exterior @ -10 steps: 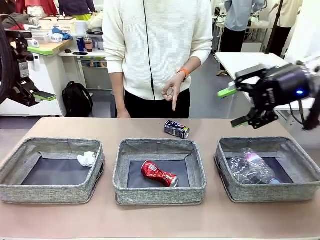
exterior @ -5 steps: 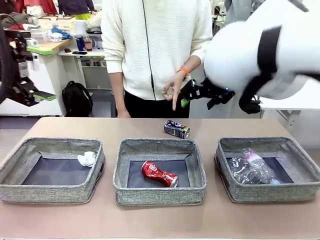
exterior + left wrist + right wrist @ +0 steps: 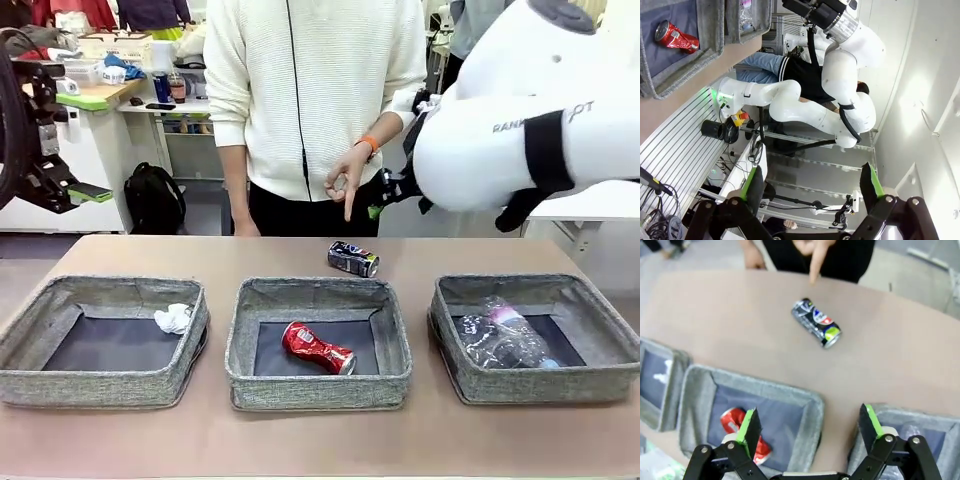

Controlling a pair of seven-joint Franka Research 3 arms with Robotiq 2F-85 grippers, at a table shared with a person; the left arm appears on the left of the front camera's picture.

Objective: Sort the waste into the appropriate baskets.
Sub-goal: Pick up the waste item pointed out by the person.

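Dark blue can (image 3: 353, 258) lies alone on the surface (image 3: 150, 255), and it could roll away.

It rests on its side behind the middle basket (image 3: 318, 384), right under the person's pointing hand (image 3: 346, 178). The red can (image 3: 318, 347) is in that middle basket, the white tissue (image 3: 174, 318) in the left basket (image 3: 100, 388), and the clear bottle (image 3: 505, 335) in the right basket (image 3: 545, 384). The right claw (image 3: 809, 423) is spread wide and holds nothing, high above the surface. The left claw (image 3: 810, 186) is spread wide too, far off to the side. If the right claw bumps the round can, it may roll off, or the claw may hit the person's finger.
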